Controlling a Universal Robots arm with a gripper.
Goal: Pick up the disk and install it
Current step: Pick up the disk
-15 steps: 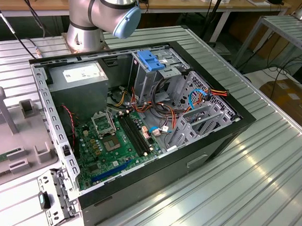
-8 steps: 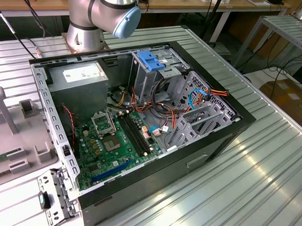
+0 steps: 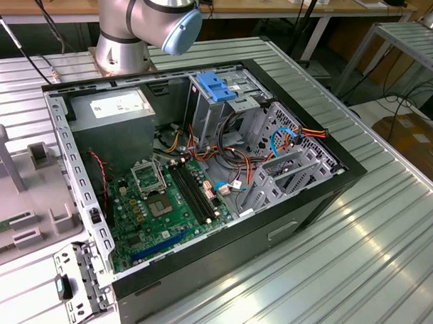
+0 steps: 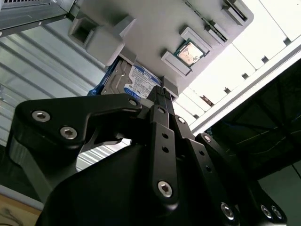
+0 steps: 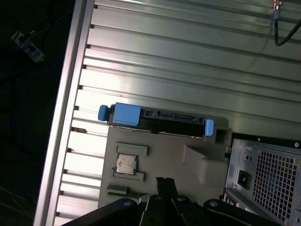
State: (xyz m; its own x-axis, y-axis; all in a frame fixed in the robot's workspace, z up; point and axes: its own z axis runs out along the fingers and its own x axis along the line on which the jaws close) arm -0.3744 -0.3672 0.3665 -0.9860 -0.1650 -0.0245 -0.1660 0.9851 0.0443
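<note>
– how's the light?
– exterior view's bright and even, soft sheen on the ribbed bench (image 3: 356, 238).
– wrist views?
– harsher: white glare on the bench slats, black corners, the claw (image 4: 162, 94) nearly all silhouette.

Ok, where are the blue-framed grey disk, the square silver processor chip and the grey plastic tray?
Blue-framed grey disk (image 5: 126, 114): first wrist view, on its blue end tab.
Square silver processor chip (image 5: 126, 164): first wrist view, centre of its lid.
Grey plastic tray (image 5: 160, 150): first wrist view, bare flat top.
</note>
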